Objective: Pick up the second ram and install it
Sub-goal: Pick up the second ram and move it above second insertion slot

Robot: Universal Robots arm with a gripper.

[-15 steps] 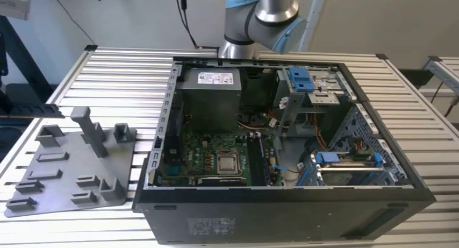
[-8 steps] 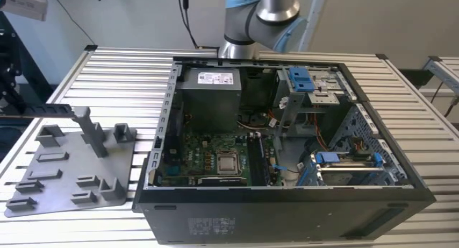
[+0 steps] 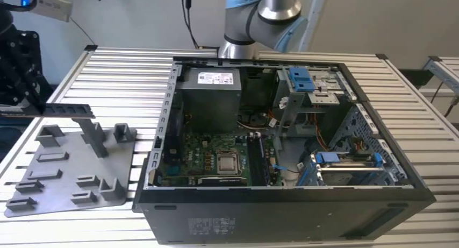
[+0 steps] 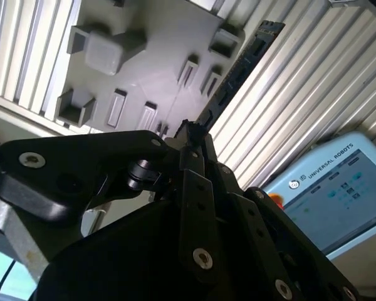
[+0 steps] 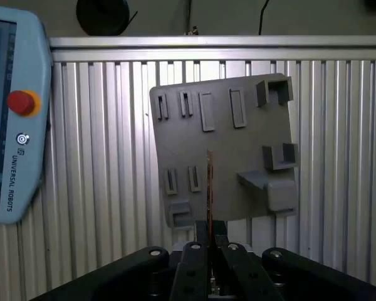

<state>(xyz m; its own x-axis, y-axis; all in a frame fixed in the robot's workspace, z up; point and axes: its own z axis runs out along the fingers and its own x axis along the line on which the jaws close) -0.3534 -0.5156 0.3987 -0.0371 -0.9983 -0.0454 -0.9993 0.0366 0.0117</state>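
Fingers [image 5: 194,260] tight around second ram [image 3: 70,110]

I am seeing a silver table [image 3: 115,70] with long ridges. A white wall [image 3: 136,16] is standing behind it, wires [image 3: 188,3] hanging.

1. In the first wrist view, the pale-blue teach pendant [image 5: 15,119] carries a line of dark capital lettering [image 5: 14,177], a maker's name, under a small round emblem [image 5: 23,138].
2. In the second wrist view, the same lettering and emblem run beside the pendant's lit screen [image 4: 338,194]; the screen's icons are unreadable.
3. Exterior view, upper middle: a white sticker [image 3: 217,76] on the grey power supply [image 3: 208,100]; its print is illegible.
4. Exterior view, bottom middle: a pale print block [image 3: 213,225] on the computer case's dark front wall [image 3: 301,215]; also illegible.
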